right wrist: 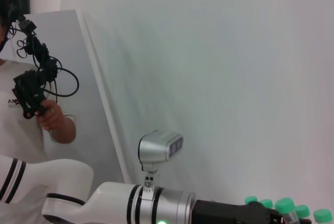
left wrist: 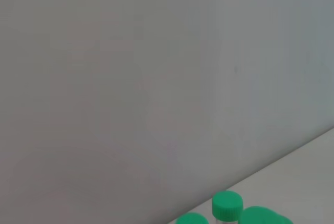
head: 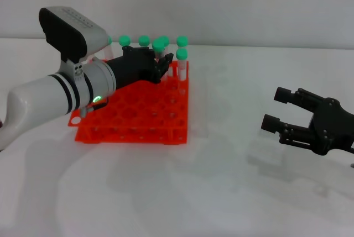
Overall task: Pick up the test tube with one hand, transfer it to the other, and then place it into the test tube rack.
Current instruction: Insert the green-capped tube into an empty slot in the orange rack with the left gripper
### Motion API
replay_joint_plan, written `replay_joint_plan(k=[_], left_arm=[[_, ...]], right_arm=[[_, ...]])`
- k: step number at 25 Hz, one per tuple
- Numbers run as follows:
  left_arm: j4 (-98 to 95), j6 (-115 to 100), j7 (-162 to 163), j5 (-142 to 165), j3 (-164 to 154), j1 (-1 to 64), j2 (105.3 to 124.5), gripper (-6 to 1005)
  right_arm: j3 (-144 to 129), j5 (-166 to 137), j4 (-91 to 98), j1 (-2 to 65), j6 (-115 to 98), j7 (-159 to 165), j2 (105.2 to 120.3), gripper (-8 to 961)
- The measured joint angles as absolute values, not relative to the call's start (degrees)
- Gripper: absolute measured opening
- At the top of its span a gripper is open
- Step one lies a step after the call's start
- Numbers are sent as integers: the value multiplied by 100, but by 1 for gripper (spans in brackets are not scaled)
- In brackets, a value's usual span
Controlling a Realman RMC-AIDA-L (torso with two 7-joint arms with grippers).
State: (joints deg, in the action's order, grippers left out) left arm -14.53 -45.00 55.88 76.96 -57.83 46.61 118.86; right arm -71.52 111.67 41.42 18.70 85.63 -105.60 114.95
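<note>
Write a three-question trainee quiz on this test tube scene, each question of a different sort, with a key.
1. True or false: the right gripper is holding a tube.
2. Multiple choice: the left gripper is (A) resting on the bare table, (B) over the back of the test tube rack among the green-capped tubes, (C) beside the right gripper.
3. Fill in: the tubes standing in the rack sit along its ____ row, away from the robot.

Key:
1. False. Its fingers are spread with nothing between them, and it sits out over the table to the right of the rack.
2. B. It has the test tube between its fingers there.
3. Back.
</note>
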Motion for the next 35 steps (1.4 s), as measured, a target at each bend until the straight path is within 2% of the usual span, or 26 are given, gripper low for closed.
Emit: replay_joint_plan(k=[18,28,33,35], left_arm=[[-1486,-4194,5589,7553,-5734,4663,11909,387],[-1518,-4311,5424,7341,-5730,4530,11910,598],[-1653,-4819,5071,6996,-5739,4126,11909,799],[-1983,-5330,4982,6943,-5744,3660,11912,852]], right_arm=[[-7146,11171,4059,1941,8424,-10547,11505,863],[-7113,11156,4060,1943,8407,-10590,11502,864],[-7065,11114,4058,1951,8366,-10707,11499,864],[-7024,11114,4056,1943,8367,-10791,11498,864]])
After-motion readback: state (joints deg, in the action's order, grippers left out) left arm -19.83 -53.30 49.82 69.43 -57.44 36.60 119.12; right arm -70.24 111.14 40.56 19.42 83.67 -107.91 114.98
